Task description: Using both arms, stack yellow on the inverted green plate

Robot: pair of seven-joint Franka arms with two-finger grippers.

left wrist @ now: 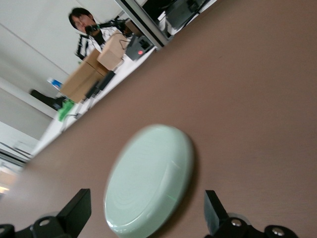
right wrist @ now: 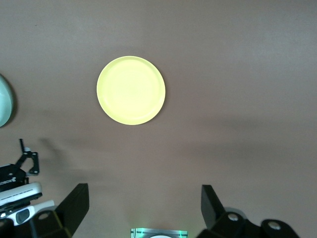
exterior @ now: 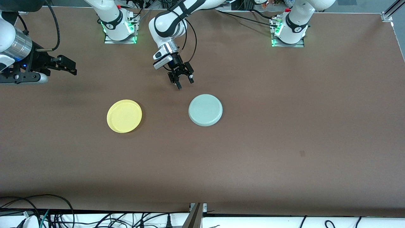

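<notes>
The green plate (exterior: 205, 110) lies upside down on the table, its ringed underside up. In the left wrist view the green plate (left wrist: 148, 181) sits close between the open fingers. My left gripper (exterior: 184, 81) is held open and tilted a little way above the table beside that plate's rim, on the side toward the robot bases, holding nothing. The yellow plate (exterior: 124, 116) lies right way up toward the right arm's end, apart from the green one. My right gripper (exterior: 73, 68) is open and empty, raised high at the right arm's end; its wrist view looks down on the yellow plate (right wrist: 131, 90).
The brown table (exterior: 284, 142) carries only the two plates. The arm bases (exterior: 119, 30) (exterior: 289, 31) stand along the edge farthest from the front camera. Cables hang along the edge nearest that camera.
</notes>
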